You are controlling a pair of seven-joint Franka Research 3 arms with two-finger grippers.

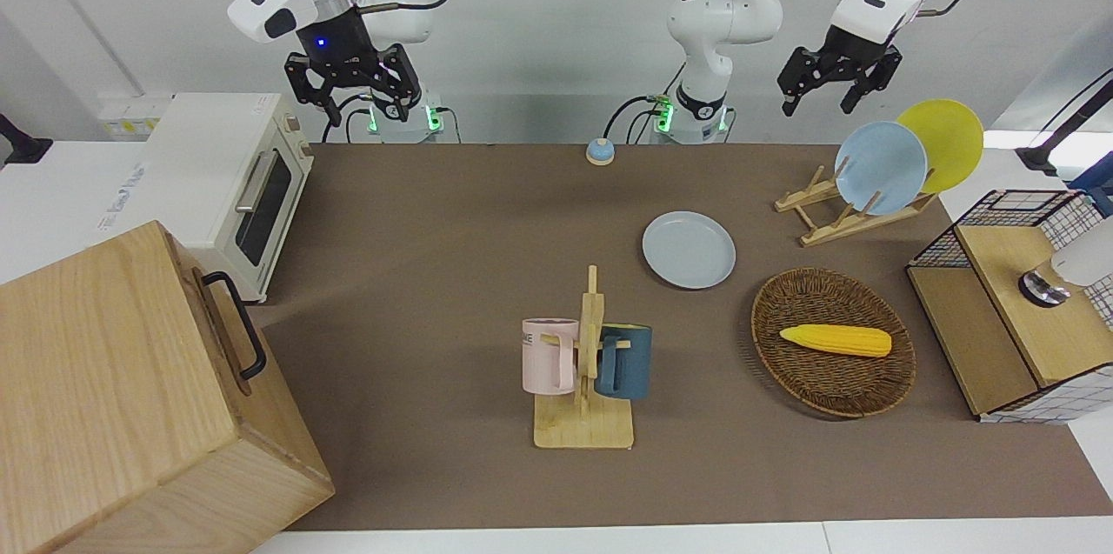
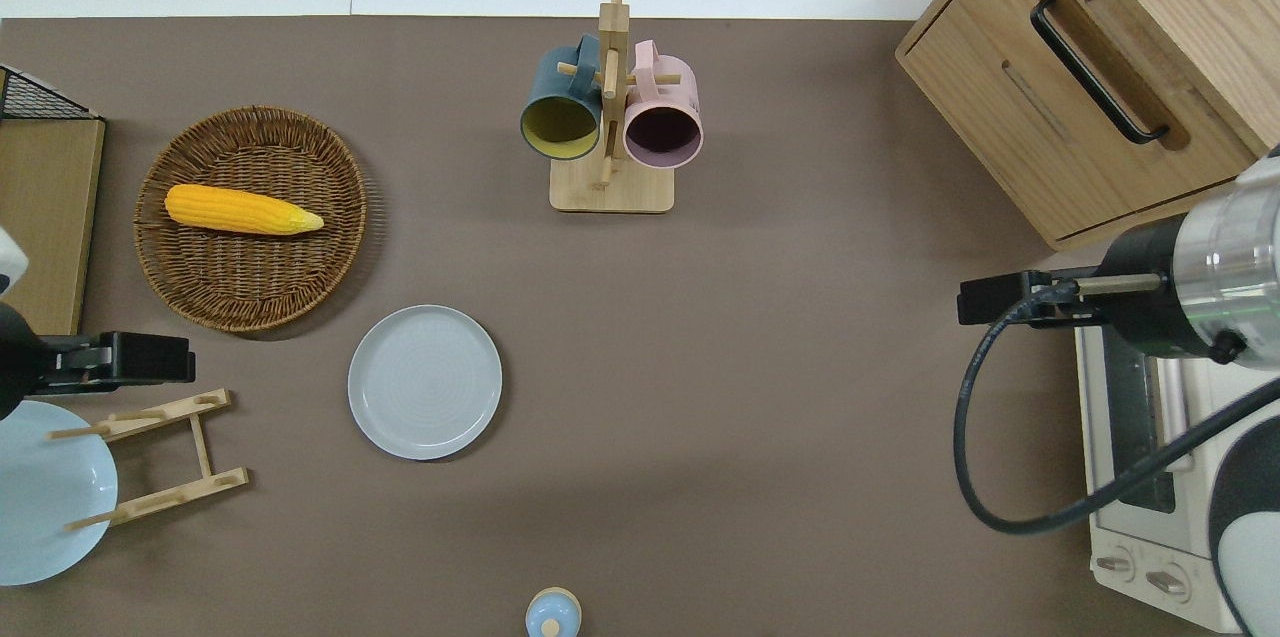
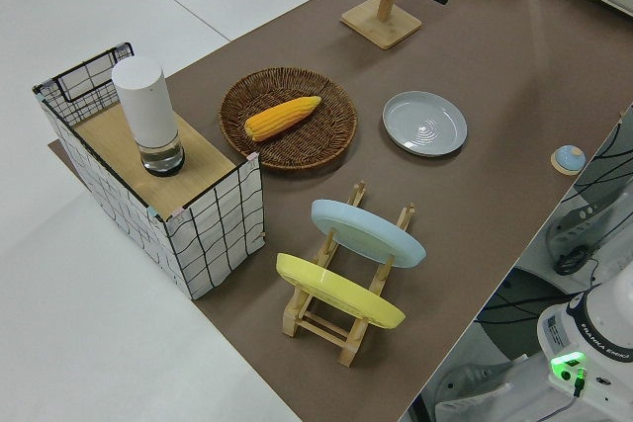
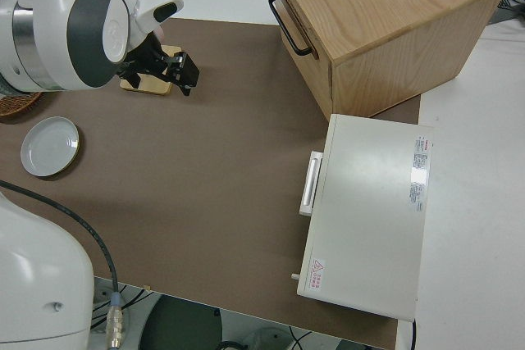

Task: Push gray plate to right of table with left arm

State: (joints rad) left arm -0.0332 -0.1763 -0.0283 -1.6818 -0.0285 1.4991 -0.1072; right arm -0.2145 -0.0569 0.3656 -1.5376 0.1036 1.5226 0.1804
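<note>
1. The brown tabletop (image 1: 435,276) carries everything in view.
2. A wooden cabinet (image 1: 113,397) with a black handle stands at the right arm's end, farther from the robots than the white toaster oven (image 1: 217,189) beside it.
3. A wire-and-wood shelf box (image 1: 1017,302) sits at the left arm's end.
4. A woven basket (image 1: 833,342) holds a yellow corn cob (image 1: 836,339).
5. A wooden mug rack (image 1: 587,371) carries a pink mug (image 1: 549,355) and a dark blue mug (image 1: 626,361).
6. A wooden plate rack (image 1: 835,215) holds a sky-blue plate (image 1: 881,167) and a yellow plate (image 1: 943,143) on edge.
7. The gray plate (image 1: 689,249) lies flat on the tabletop, between the mug rack and the plate rack, just beside the basket and nearer to the robots than it.
8. The left pincer (image 1: 824,97) hangs raised over the plate rack, fingers apart, holding nothing.
9. The right pincer (image 1: 355,97) is parked, fingers spread, holding nothing.
10. A small blue bell (image 1: 600,151) sits near the robots' edge.
</note>
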